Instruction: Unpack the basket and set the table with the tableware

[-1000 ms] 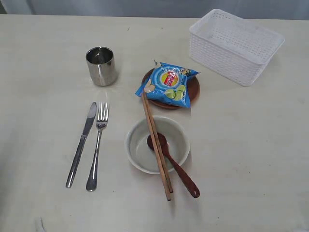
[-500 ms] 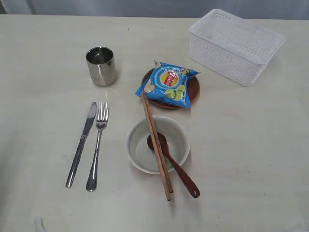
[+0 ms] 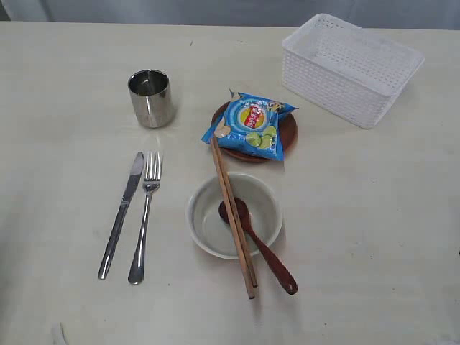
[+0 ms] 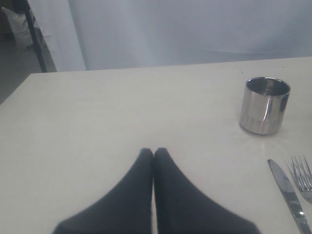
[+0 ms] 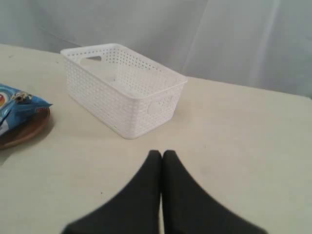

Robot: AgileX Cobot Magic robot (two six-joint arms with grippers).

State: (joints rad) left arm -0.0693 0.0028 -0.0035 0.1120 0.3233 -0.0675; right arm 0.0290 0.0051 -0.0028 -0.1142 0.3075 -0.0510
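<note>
The white perforated basket (image 3: 350, 66) (image 5: 122, 87) stands empty at the back right of the cream table (image 3: 374, 215). A steel cup (image 3: 150, 97) (image 4: 264, 105) stands at the left, with a steel knife (image 3: 122, 213) (image 4: 288, 195) and fork (image 3: 144, 215) (image 4: 303, 176) side by side in front of it. An off-white bowl (image 3: 205, 231) holds a reddish-brown wooden spoon (image 3: 260, 248), and wooden chopsticks (image 3: 231, 213) lie across it. A brown plate (image 3: 286, 135) (image 5: 22, 130) sits behind the bowl. My left gripper (image 4: 153, 152) and right gripper (image 5: 161, 154) are shut and hold nothing; neither shows in the exterior view.
A blue chip bag (image 3: 251, 124) (image 5: 14, 108) lies on the brown plate. A grey curtain hangs behind the table's far edge.
</note>
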